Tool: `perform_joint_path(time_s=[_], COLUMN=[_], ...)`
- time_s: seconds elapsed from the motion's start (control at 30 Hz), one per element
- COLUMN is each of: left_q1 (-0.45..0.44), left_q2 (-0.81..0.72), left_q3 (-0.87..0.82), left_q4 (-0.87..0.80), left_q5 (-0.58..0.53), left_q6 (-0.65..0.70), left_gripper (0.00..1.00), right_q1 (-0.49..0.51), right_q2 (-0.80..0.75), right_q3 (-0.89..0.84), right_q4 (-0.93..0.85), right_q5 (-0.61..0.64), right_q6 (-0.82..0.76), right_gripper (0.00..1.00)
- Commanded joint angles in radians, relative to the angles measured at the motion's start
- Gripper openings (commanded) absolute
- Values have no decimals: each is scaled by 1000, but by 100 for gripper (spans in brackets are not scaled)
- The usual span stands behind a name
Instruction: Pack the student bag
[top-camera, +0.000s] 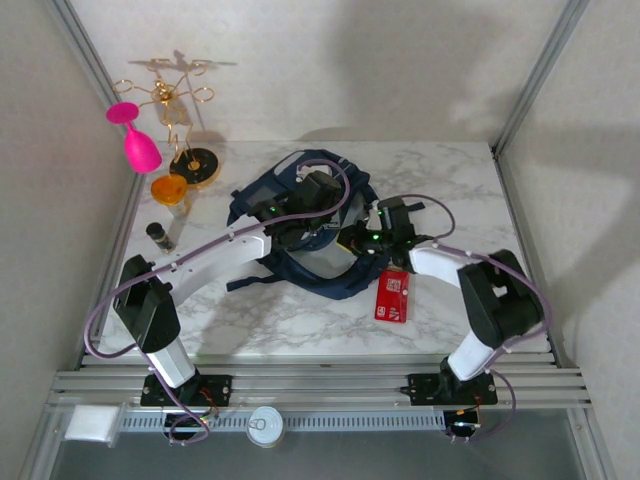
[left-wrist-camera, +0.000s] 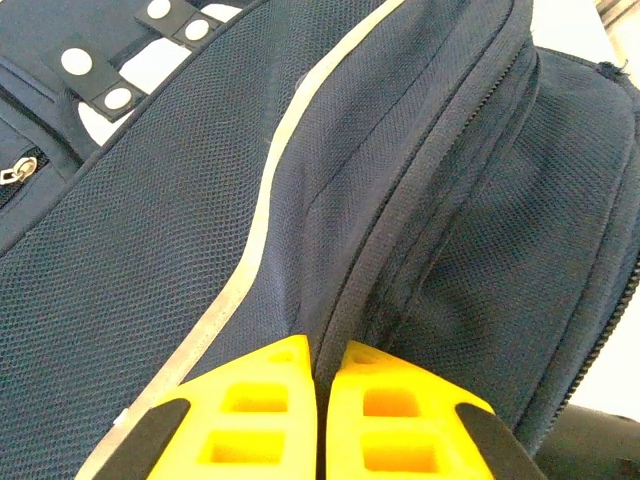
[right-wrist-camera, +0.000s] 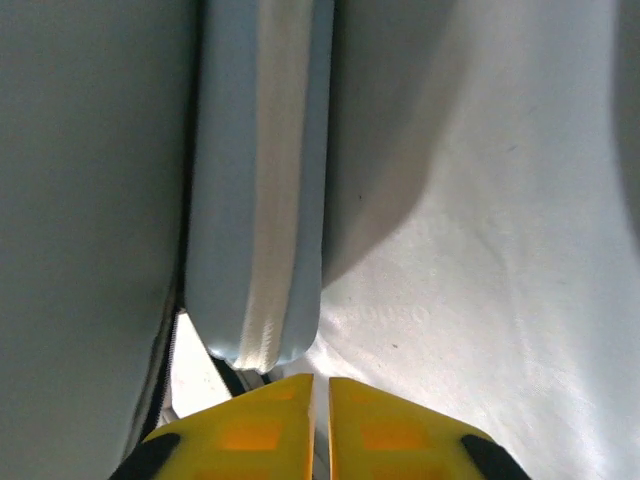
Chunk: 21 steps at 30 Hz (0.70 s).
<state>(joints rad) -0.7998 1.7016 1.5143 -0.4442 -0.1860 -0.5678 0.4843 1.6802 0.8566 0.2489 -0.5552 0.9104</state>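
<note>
From above, the arms cover much of the bag (top-camera: 252, 198), and the left gripper (top-camera: 318, 195) and right gripper (top-camera: 355, 242) are too small and dark to read their jaws. The print on the red pack (top-camera: 392, 296) near the front edge of the table (top-camera: 300, 320) is too small to read, and the dark cylinder (top-camera: 160, 235) by the left edge too small to name. At the left wrist the bag runs past every edge; the fingers (left-wrist-camera: 265, 410) are cut off below, their gap's contents hidden. At the right wrist the pale strip (right-wrist-camera: 260, 200) is blurred, faint lettering (right-wrist-camera: 390, 315) unreadable
</note>
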Motion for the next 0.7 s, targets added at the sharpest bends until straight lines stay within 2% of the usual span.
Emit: perform_joint_path(time_s=[0.0,0.17,0.27,0.37,0.43,0.53,0.67], left_q1=[-21,-38,-45,-45,-45,-45,-50], left_q2=[-55,-83,-78,-52,-20,55,167], left_q3=[21,-4,-5,-6,5,48,113], left_q4=[104,161,158,171,186,210,264], left_q5=[12,11,-22,-38,-44,-33,-4], left_q6=[-97,-182,-216,-235,-249,-269,-323], left_gripper=[0,0,0,0,0,0,0], right_q1=[45,56,37,-19,-72,-191,-363], right_q2=[73,204,165,41,-54,-222,-387], right_q3=[86,168,156,46,-13,-75,-88], right_q4=[128,255,187,127,27,-184,-362], right_q5=[-32,-74,-63,-64,-62,-4,26], right_q6=[54,93,28,-21,-72,-174,-262], right_gripper=[12,8,10,15,18,23,29])
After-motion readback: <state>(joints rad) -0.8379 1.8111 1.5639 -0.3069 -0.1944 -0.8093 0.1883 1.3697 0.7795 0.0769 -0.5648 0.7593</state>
